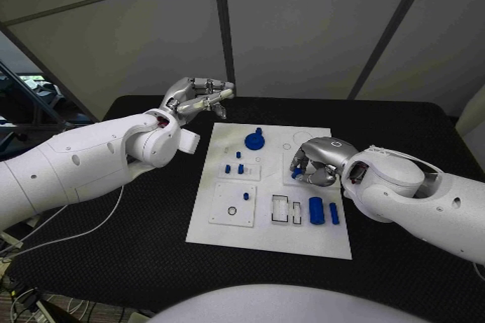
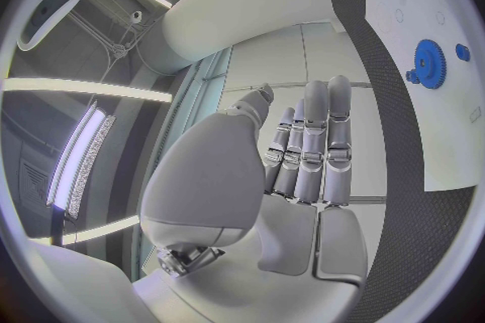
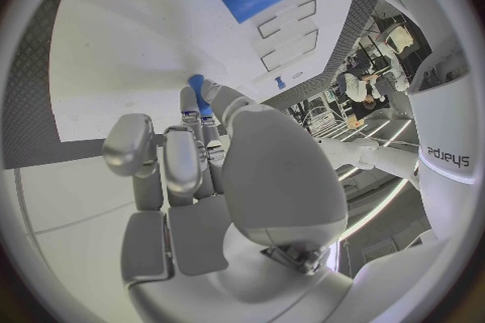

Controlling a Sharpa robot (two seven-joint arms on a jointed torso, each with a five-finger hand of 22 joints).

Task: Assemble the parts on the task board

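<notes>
Grey wall panels back the black table (image 1: 121,253); beneath the right hand (image 1: 315,162), whose fingertips pinch a small blue peg (image 3: 197,89), lies the white plate (image 1: 263,239), while the left hand (image 1: 197,95) is raised, its fingers loose and empty.

One white task board (image 1: 265,239) lies on one black table (image 1: 121,267). On the board the head view shows one blue gear (image 1: 255,141), two blue cylinders lying side by side, a thick one (image 1: 316,210) and a thin one (image 1: 333,212), and four small blue pegs (image 1: 238,155) (image 1: 228,169) (image 1: 240,169) (image 1: 247,196). One more small blue part (image 1: 296,174) sits at the right hand's fingertips. Two hands are seen, left (image 1: 198,96) and right (image 1: 315,162).
</notes>
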